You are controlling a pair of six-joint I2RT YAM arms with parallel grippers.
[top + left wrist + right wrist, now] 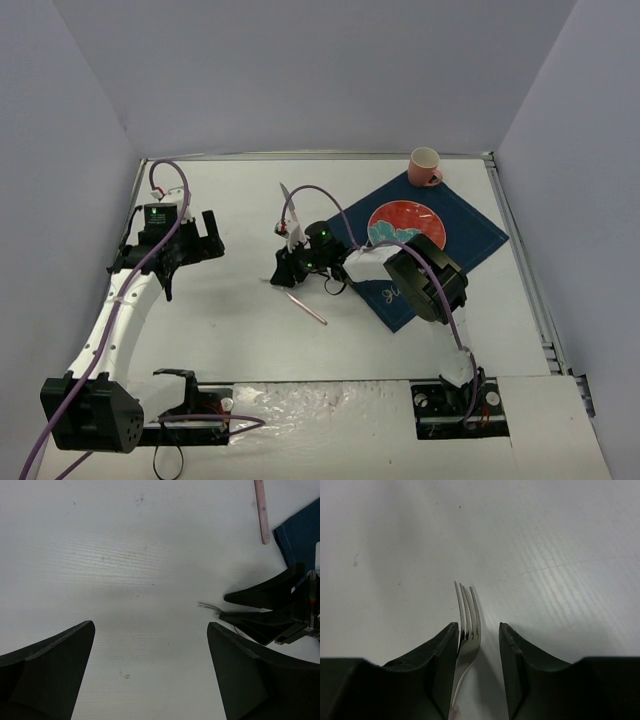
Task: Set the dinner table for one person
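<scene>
A silver fork (468, 610) with a thin pink handle (308, 307) lies on the white dinner table (230, 310), left of the navy cloth (470, 225). My right gripper (283, 272) is low over it with its jaws astride the fork's neck (477, 627). The left finger touches the fork and a gap shows on the right, so the jaws are not closed on it. My left gripper (213, 238) is open and empty over bare table (150, 625), left of the fork. The fork's tines (207, 605) and the right gripper's fingers (265, 592) show in the left wrist view.
A red plate (405, 222) lies on the navy cloth. A pink mug (426, 166) stands at the cloth's far corner. A second thin utensil (286, 195) with a pink handle (261, 510) lies beyond the right gripper. The cloth's corner (300, 535) shows beside it.
</scene>
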